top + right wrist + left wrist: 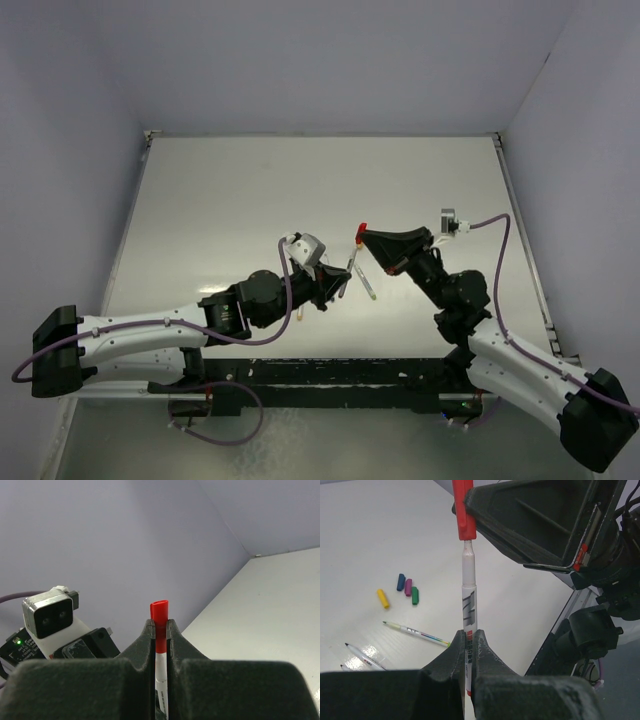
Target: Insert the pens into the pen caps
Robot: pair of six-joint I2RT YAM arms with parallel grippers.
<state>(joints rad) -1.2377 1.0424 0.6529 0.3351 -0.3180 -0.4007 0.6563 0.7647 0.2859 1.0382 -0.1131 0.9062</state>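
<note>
The left gripper (468, 641) has its matte black, wedge-shaped fingers pinched tight on the lower barrel of a pen (468, 592). It is a slim, round, pale stick with grey printed marks, standing upright in the left wrist view. At the pen's 12 o'clock end the barrel narrows to a smooth white neck that meets the open mouth of the red cap (464, 511), and the tip is hidden inside.

The right gripper (160, 630) is clamped narrow on that glossy red plastic cap, its rounded top poking out above the fingertips. From overhead both grippers meet above the table's middle, the cap at 1 o'clock from the left gripper.

The table (365, 530) is white and faintly glossy. At about 9 o'clock from the held pen lie four stubby loose caps: a yellow cap (383, 599) apart from the rest, then a blue cap (400, 582), a purple cap (408, 587) and a green cap (414, 595) close together. At 8 o'clock a second pen (417, 632) lies flat, and a black-tipped pen (364, 656) lies to its lower left in the left wrist view.
</note>
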